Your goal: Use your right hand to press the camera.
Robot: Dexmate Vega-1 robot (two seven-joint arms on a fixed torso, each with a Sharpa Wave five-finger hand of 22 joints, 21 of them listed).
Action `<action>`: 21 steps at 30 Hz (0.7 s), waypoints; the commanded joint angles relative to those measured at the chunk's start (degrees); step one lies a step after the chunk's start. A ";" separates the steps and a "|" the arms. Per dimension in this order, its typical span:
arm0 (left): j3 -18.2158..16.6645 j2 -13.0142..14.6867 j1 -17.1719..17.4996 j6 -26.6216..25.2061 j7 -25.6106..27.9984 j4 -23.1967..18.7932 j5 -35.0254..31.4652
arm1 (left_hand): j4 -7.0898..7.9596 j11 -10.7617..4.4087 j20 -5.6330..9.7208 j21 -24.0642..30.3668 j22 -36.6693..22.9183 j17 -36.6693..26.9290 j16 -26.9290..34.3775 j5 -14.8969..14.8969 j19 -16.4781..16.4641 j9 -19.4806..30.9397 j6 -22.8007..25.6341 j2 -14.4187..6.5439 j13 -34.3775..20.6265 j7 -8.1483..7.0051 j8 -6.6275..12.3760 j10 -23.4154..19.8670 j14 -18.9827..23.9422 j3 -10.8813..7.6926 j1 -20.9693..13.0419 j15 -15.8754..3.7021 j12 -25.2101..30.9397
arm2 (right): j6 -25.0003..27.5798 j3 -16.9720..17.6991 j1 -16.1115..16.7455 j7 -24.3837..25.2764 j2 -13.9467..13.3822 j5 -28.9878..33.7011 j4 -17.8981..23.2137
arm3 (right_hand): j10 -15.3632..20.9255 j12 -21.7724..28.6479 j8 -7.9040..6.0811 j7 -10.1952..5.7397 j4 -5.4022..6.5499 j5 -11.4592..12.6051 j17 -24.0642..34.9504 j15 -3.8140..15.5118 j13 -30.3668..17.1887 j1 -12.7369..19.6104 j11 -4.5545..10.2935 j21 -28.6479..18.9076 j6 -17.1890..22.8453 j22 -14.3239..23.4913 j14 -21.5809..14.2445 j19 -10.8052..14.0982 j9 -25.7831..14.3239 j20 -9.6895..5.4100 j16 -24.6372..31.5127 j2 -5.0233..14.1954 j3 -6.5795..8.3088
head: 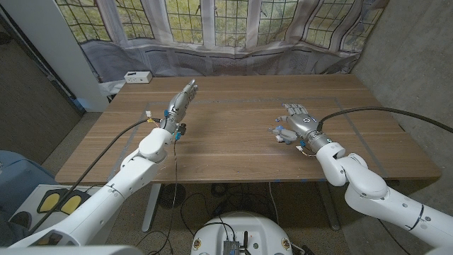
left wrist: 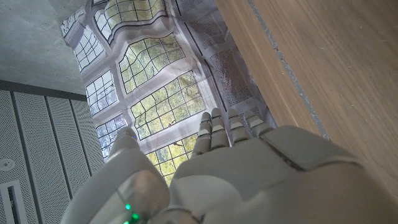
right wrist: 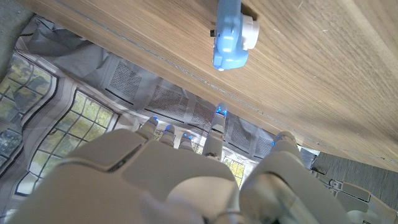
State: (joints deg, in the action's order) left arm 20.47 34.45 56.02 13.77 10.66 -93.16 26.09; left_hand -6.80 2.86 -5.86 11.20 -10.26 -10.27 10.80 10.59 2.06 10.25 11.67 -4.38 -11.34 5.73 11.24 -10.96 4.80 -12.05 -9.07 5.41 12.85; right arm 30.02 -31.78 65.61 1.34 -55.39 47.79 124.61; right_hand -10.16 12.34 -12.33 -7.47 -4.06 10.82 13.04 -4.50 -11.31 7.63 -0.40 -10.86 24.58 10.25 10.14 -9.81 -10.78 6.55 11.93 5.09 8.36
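As the small blue plastic camera (right wrist: 229, 32) looks light and slippery, it should be pressed straight down on top, with the right hand (head: 296, 122) over it, fingers spread, holding nothing.

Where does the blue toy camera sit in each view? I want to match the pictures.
Head view: the blue toy camera lies on the table, partly hidden at the left edge of the right hand.
Left wrist view: the left hand, beside bare table wood.
Right wrist view: the camera lies on the wood beyond the right hand's fingertips.
Shared landmark: the leaded-window backdrop behind the table's far edge.
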 commanded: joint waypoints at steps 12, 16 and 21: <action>0.28 -0.13 0.04 -0.12 -0.24 0.09 0.12 | 0.16 -0.05 -0.12 0.01 -0.09 -0.15 0.03 0.03 0.42 0.16 0.66 0.40 -0.06 -0.23 -0.09 -0.33 -0.23 -0.21 -0.02 0.24 -0.15 | 1.70 -1.85 -1.42 -1.32 0.64 0.28 -1.53 | -4.42 0.68 -0.29 -0.22 0.14 0.09 0.19 -0.24 -0.24 -0.03 0.25 -0.72 0.94 0.28 13.72 -14.00 -0.33 -0.28 0.44 0.85 0.42; 0.19 -0.08 0.11 -0.07 -0.03 -0.09 -0.03 | 0.16 0.01 -0.14 0.01 -0.09 -0.15 0.03 0.03 0.45 0.16 0.65 0.40 -0.06 -0.29 -0.10 -0.31 -0.24 -0.22 -0.02 0.24 -0.17 | 1.76 -2.14 -1.68 -1.42 0.70 0.27 -1.76 | -4.32 0.71 -0.24 -0.17 0.16 0.08 0.19 -0.22 -0.24 -0.09 0.26 -0.78 0.97 0.28 13.65 -13.88 -0.33 -0.24 0.47 0.81 0.41; 0.19 -0.12 0.11 -0.17 -0.18 0.11 0.21 | 0.15 0.15 -0.11 0.02 -0.09 -0.15 0.04 0.03 0.45 0.16 0.69 0.40 -0.07 -0.25 -0.10 -0.31 -0.22 -0.23 -0.02 0.28 -0.18 | 1.93 -2.70 -2.22 -1.69 0.99 0.52 -2.12 | -4.12 0.76 -0.20 -0.15 0.17 0.07 0.18 -0.23 -0.24 -0.12 0.23 -0.86 1.02 0.27 13.43 -13.69 -0.32 -0.26 0.56 0.79 0.42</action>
State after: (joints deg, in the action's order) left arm 20.58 34.35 56.11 13.88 10.57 -93.15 26.17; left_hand -6.80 2.86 -5.86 11.20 -10.26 -10.27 10.80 10.59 2.06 10.25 11.98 -4.38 -11.34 5.41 11.24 -10.96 4.80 -12.04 -9.07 5.41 12.85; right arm 31.56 -33.55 64.27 0.15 -54.78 48.06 123.21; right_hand -10.15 12.81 -12.33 -7.48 -4.05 10.82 13.05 -4.71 -11.31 7.79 -0.41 -11.31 25.19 10.25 9.93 -9.81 -10.78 6.55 11.97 5.68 8.37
